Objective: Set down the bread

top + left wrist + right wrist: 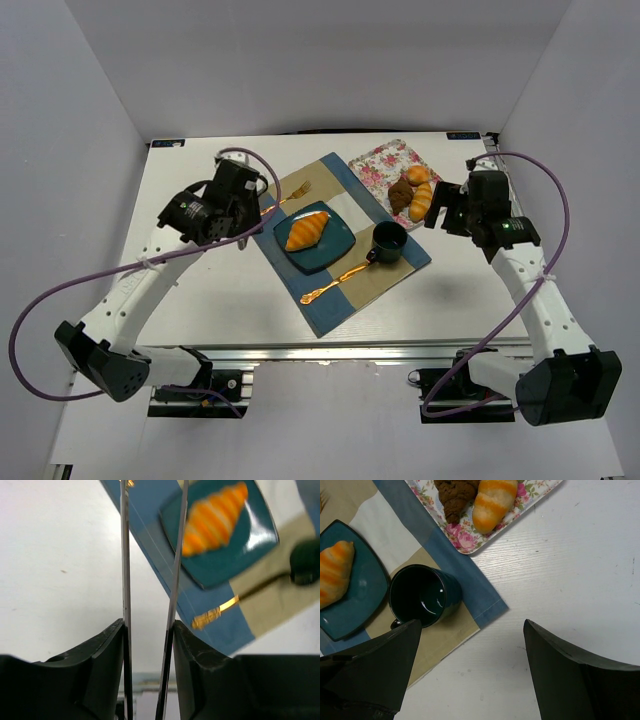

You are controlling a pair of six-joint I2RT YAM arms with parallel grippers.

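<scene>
The bread (307, 230), a golden-orange ridged croissant, lies on the teal square plate (338, 247) on the placemat. It also shows in the left wrist view (214, 519) and at the left edge of the right wrist view (334, 572). My left gripper (252, 215) hovers just left of the plate, its jaws (148, 625) pressed on two thin metal tong blades (175, 580) that stand apart with nothing between them. My right gripper (440, 210) is open and empty (472, 630) over bare table, right of the dark cup (422, 596).
A floral tray (375, 165) at the back right holds a dark chocolate pastry (401, 193) and smaller golden rolls (421, 200). The dark cup (389, 240), a gold spoon (335, 283) and a gold fork (290, 195) lie on the blue-and-tan placemat (330, 310).
</scene>
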